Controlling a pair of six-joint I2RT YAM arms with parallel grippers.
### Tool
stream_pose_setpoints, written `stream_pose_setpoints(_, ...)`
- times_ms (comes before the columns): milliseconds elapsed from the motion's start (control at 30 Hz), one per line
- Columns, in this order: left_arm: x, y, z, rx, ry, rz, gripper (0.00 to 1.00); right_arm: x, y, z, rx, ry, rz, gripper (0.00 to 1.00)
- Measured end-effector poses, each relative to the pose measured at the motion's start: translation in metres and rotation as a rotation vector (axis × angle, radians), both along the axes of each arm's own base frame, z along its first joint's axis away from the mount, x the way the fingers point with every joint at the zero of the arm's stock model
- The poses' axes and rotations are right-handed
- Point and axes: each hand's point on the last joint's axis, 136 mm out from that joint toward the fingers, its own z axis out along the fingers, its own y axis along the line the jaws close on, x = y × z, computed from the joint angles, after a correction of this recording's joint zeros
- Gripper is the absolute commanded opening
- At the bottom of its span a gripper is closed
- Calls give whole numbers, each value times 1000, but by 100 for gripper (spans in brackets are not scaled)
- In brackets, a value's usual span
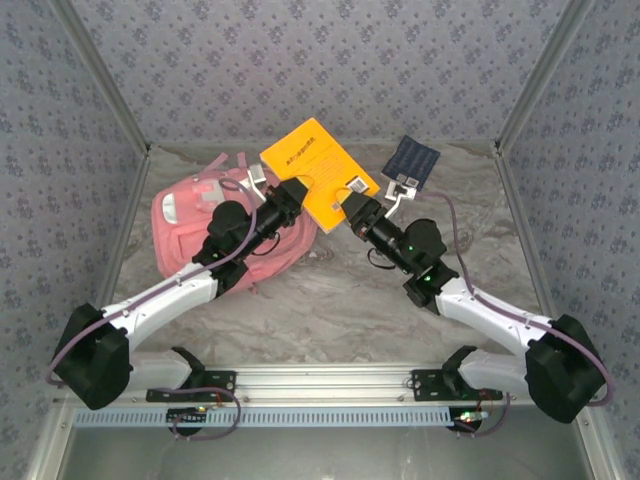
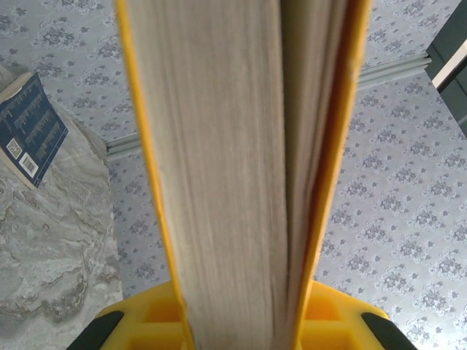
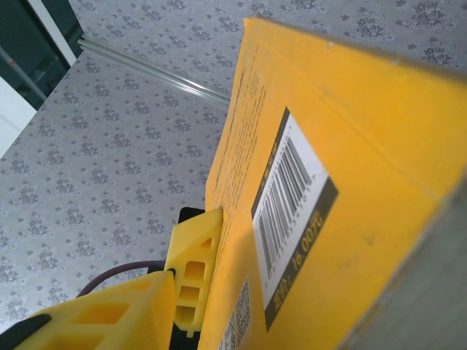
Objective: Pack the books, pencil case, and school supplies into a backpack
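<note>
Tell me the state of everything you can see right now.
Bright yellow paperback book: held up, pages slightly parted.
Left pincer: shut on the yellow book.
Right pincer: one finger against its cover; grip unclear.
Navy blue dotted book: lying flat.
Soft pink backpack: lying flat; open or zipped unclear.

Bright yellow book, pink backpack, navy book

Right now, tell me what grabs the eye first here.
A bright yellow book is held up at centre back, clamped in the left gripper, the right gripper at its other edge. A pink backpack lies at left; a navy book sits at back right.
</note>
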Motion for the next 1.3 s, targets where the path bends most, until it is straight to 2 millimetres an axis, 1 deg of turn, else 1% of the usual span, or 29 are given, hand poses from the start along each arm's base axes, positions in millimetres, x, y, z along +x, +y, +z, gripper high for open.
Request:
stream_pose_setpoints(100, 1, 0, 0, -2, -1, 4, 0, 3, 2, -1, -2, 6, -7, 43)
stream_pose_setpoints(133, 1, 0, 0, -3, -1, 4, 0, 4, 3, -2, -5, 8, -8, 39)
stream_pose_setpoints(267, 3, -3, -5, 2, 7, 5, 0, 8, 6, -8, -18, 22, -15, 12)
stream_pose_setpoints(333, 4, -3, -8, 6, 13, 9, 0, 8, 6, -9, -18, 26, -14, 1)
stream_pose_setpoints(367, 4, -3, -9, 7, 14, 10, 2, 8, 6, -9, -20, 33, -15, 0)
stream_pose_setpoints(467, 3, -3, -16, 32, 34, 5, 26, 6, 2, -12, -39, 52, -25, 0)
stream_pose_setpoints(567, 0, 0, -33, 167, 63, 0, 42, 2, -8, -21, -99, 74, -49, 0)
stream_pose_setpoints(667, 4, 16, -47, 320, 92, 31, 63, 1, -31, -34, -179, 102, -112, 0)
stream_pose_setpoints(733, 10, 33, -55, 434, 115, 67, 69, 0, -45, -46, -241, 129, -153, 0)
stream_pose_setpoints(800, 18, 53, -63, 553, 147, 110, 70, -1, -61, -65, -315, 169, -191, 0)
stream_pose_setpoints(867, 26, 67, -68, 647, 173, 135, 69, -5, -70, -82, -367, 202, -206, 0)
stream_pose_setpoints(967, 44, 87, -83, 756, 225, 155, 63, -13, -83, -105, -428, 245, -215, 0)
stream_pose_setpoints(1033, 56, 97, -101, 806, 278, 144, 58, -18, -90, -115, -453, 264, -218, 0)
stream_pose_setpoints(1100, 69, 104, -125, 858, 348, 117, 57, -23, -96, -121, -469, 278, -221, 0)
stream_pose_setpoints(1167, 81, 106, -145, 904, 403, 84, 54, -25, -100, -122, -475, 284, -224, 0)
stream_pose_setpoints(1200, 86, 105, -156, 928, 429, 58, 53, -26, -102, -121, -477, 284, -227, 0)
stream_pose_setpoints(1300, 94, 97, -176, 963, 465, -8, 51, -28, -108, -119, -480, 281, -233, 0)
